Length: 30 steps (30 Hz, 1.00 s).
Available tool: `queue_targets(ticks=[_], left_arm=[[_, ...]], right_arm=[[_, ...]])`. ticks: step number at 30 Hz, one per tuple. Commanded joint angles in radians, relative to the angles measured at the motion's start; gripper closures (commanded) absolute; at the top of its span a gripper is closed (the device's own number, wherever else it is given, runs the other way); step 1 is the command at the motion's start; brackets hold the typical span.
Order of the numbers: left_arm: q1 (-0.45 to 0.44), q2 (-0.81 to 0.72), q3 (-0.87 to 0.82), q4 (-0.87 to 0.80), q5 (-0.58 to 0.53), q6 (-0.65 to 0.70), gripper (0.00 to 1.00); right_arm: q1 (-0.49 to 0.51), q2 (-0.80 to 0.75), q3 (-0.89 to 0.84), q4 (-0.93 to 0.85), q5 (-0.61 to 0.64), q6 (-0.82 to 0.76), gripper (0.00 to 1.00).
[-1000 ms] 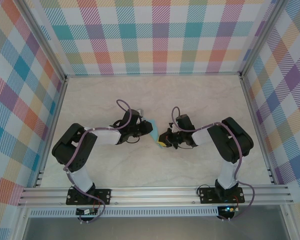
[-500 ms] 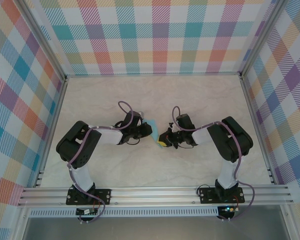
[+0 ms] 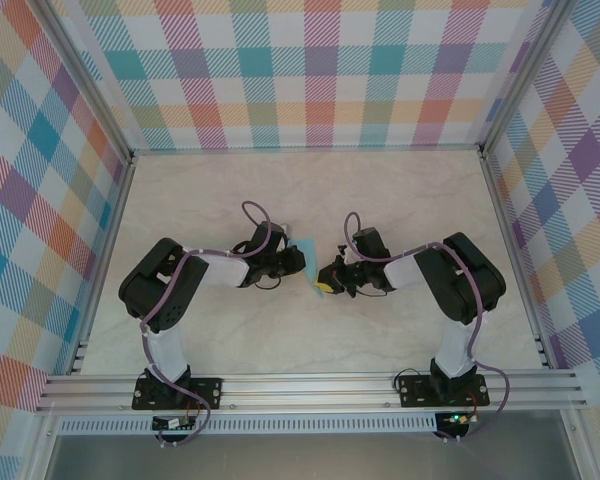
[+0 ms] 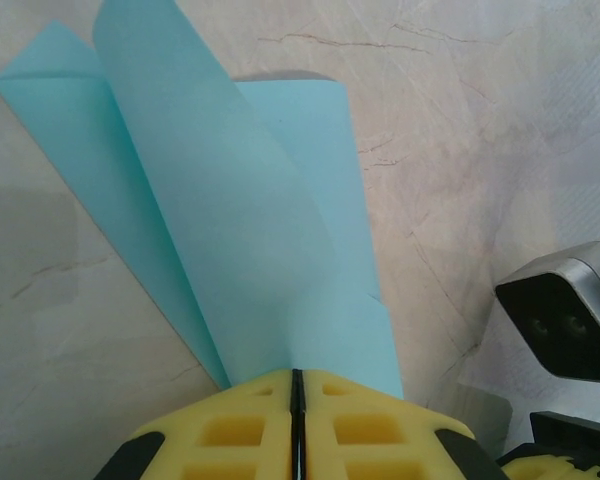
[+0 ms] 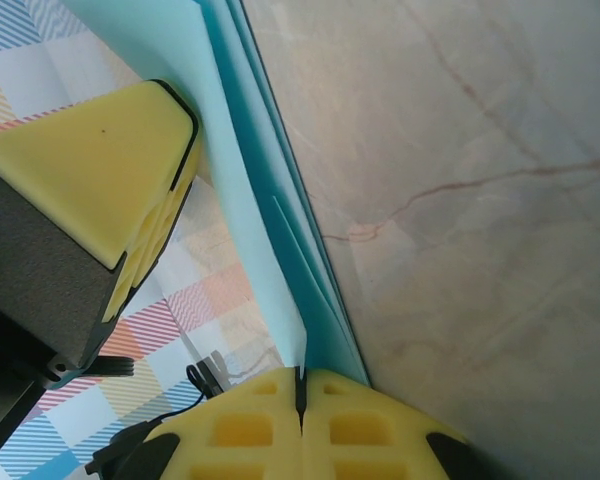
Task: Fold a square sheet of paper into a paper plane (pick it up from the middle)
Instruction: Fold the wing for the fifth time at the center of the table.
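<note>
The light-blue sheet of paper (image 3: 308, 247) is folded into long narrow layers and held between both arms at the table's middle. In the left wrist view the folded paper (image 4: 250, 220) fans away from my left gripper (image 4: 295, 378), whose yellow pads are shut on its near end. My right gripper (image 5: 300, 378) is shut on an edge of the paper (image 5: 255, 200), with the layers running up and away. From above, the left gripper (image 3: 298, 263) and the right gripper (image 3: 325, 283) sit close together, almost tip to tip.
The left gripper's yellow finger (image 5: 90, 170) stands just beside the paper in the right wrist view. The right arm's wrist camera (image 4: 565, 325) shows at the right of the left wrist view. Marble tabletop (image 3: 310, 190) lies all around, with plaid walls (image 3: 310, 70) behind.
The left gripper has shut the rest of the way on the paper, and the left arm has lowered slightly. The right arm has stayed put.
</note>
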Motion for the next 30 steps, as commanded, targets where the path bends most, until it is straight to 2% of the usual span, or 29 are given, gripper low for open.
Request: queue_targets(ticks=[1,4,8,17,26,30], left_arm=[[-0.014,0.026,0.032,-0.049,-0.066,0.038,0.91],[-0.014,0.032,0.049,-0.089,-0.073,0.043,0.92],[-0.016,0.049,0.056,-0.108,-0.064,0.042,0.92],[-0.029,0.065,0.054,-0.138,-0.079,0.032,0.94],[-0.032,0.066,0.057,-0.148,-0.086,0.023,0.94],[-0.034,0.063,0.058,-0.153,-0.089,0.020,0.94]], right_arm=[[-0.001,0.081,-0.023,-0.142,0.097,-0.004,1.00],[-0.001,0.073,-0.021,-0.152,0.094,-0.022,1.00],[-0.001,0.053,-0.005,-0.133,0.045,-0.054,0.92],[-0.001,-0.031,0.059,-0.265,-0.003,-0.153,0.83],[-0.001,-0.040,0.079,-0.351,0.016,-0.214,0.83],[-0.001,-0.031,0.084,-0.365,0.031,-0.225,0.91]])
